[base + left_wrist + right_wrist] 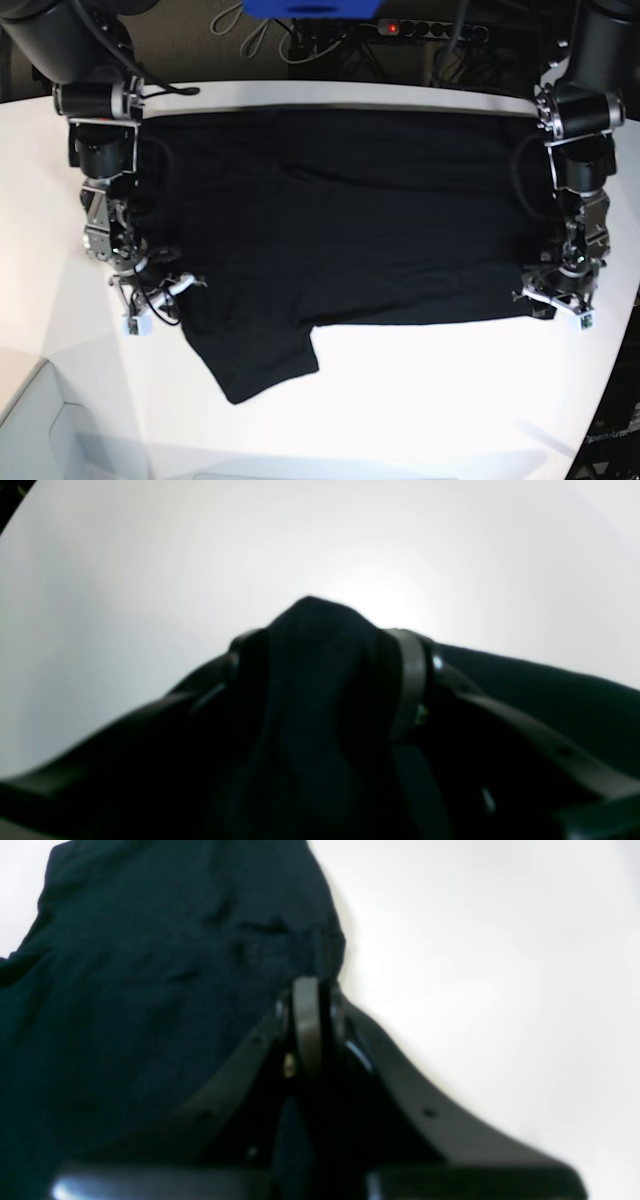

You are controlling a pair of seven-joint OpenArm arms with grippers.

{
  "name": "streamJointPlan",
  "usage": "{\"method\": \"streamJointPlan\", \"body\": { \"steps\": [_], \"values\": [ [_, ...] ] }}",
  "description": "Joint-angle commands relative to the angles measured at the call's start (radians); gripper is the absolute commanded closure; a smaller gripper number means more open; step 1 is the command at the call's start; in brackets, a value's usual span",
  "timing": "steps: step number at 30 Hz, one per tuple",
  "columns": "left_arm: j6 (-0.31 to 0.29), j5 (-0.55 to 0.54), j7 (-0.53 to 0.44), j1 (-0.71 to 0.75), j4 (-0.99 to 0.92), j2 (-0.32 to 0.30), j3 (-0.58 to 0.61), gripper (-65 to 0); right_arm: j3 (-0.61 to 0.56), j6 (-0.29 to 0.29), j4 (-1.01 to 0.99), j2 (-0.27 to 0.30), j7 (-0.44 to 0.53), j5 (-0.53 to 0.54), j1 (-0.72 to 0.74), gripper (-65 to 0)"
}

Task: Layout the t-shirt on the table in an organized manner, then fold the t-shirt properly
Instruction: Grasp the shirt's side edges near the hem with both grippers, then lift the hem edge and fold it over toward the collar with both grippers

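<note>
The black t-shirt (pixel 340 220) lies spread across the white table (pixel 420 400), with one sleeve (pixel 262 368) jutting toward the near edge. At the shirt's right edge in the base view, my left gripper (pixel 553 300) is down on the cloth. Its wrist view shows the left gripper (pixel 325 645) half open around a raised bunch of the t-shirt (pixel 320 690) between its fingers. By the shirt's left edge sits my right gripper (pixel 150 300). In its wrist view the right gripper (pixel 310 990) has its fingers pressed together at the puckered hem of the t-shirt (pixel 150 965).
Beyond the table's far edge lie a power strip (pixel 400 28), cables and a blue object (pixel 310 8). The table's curved edge (pixel 40 360) runs close by at the near left. Bare white table (pixel 475 965) lies beside the right gripper.
</note>
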Motion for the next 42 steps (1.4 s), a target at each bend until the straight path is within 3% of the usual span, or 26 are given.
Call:
{"method": "streamJointPlan", "body": {
  "steps": [1,9,16,22,25,33,42],
  "values": [
    [0.004,-0.009,-0.025,-0.02,-0.013,-0.015,-0.004,-32.7,-0.001,0.004,0.007,0.005,-0.025,-0.008,0.014,0.0],
    [0.001,-0.004,-0.103,-0.02,-0.097,-0.018,0.002,-30.9,-0.001,0.004,0.007,0.011,-0.025,-0.008,0.014,0.0],
    [-0.001,-0.005,-0.101,-0.04,-0.09,-0.014,0.002,0.0,0.006,0.004,0.011,0.007,-0.023,-0.008,0.014,0.0],
    [-0.001,-0.013,-0.051,-0.056,-0.059,-0.011,-0.003,0.0,0.029,0.004,0.08,0.01,-0.016,0.0,-0.02,0.0],
    [-0.001,-0.015,0.006,-0.027,0.061,-0.011,-0.004,0.0,0.104,0.004,0.231,0.004,-0.023,0.0,-0.085,0.0],
    [0.007,-0.044,0.164,0.118,0.429,0.009,-0.007,0.0,0.167,0.004,0.504,-0.016,-0.023,0.0,-0.243,0.0],
    [0.007,-0.16,0.308,0.288,0.743,0.034,-0.164,0.0,0.269,0.01,0.808,-0.061,-0.016,0.001,-0.433,0.0]
  ]
}}
